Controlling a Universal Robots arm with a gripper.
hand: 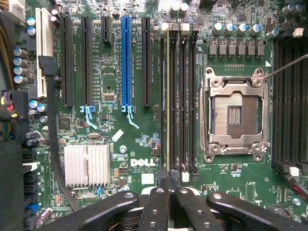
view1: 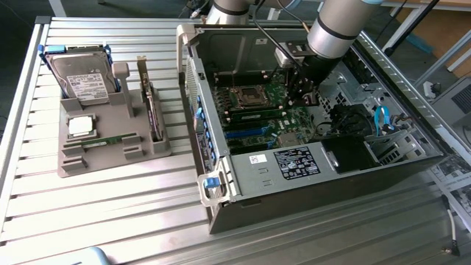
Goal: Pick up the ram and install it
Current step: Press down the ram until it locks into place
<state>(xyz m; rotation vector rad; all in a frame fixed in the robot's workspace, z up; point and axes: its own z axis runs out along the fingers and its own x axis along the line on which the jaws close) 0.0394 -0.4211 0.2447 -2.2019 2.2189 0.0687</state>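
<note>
A green ram stick stands on edge in a memory slot beside the empty processor socket inside the open computer case. My gripper hangs low over the motherboard, just to the exterior view's right of that stick. In the wrist view my gripper is shut, its black fingertips pressed together over one end of the row of black memory slots, next to the socket. I see nothing between the fingers. Another thin green stick lies in the grey holder outside the case.
The grey holder, at the exterior view's left, also carries a hard drive, a silver processor chip and an upright dark card. Case walls, a black box and blue cables crowd the arm. A silver heatsink sits near the slots.
</note>
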